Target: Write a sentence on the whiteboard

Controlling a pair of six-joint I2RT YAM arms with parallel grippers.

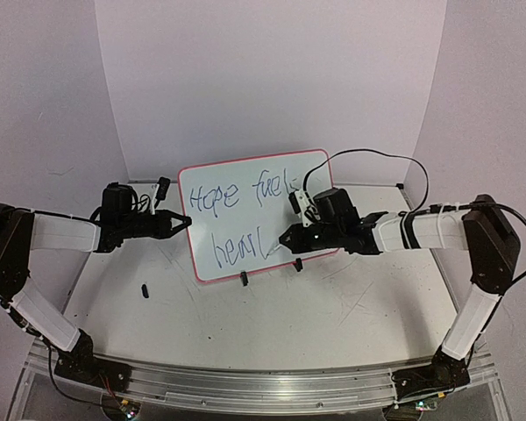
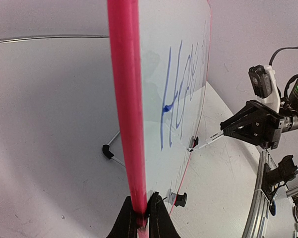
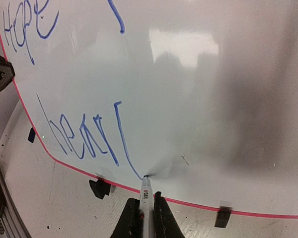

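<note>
White table [image 1: 351, 307], pale walls | whiteboard [image 1: 237, 221] stood mid-table, my left gripper [image 2: 139, 210] pinching its left edge | right gripper [image 3: 142, 206] clamped the marker [image 3: 146, 191], tip touching board | sentence [image 3: 84, 139] unfinished, free space lay right of tip

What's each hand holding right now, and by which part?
The left hand pinches the whiteboard by its left red rim. The right hand grips a marker by its barrel, well behind the tip.

Robot lab: white backdrop panels [image 1: 263, 79], aluminium mounting rail [image 1: 263, 387]
</note>
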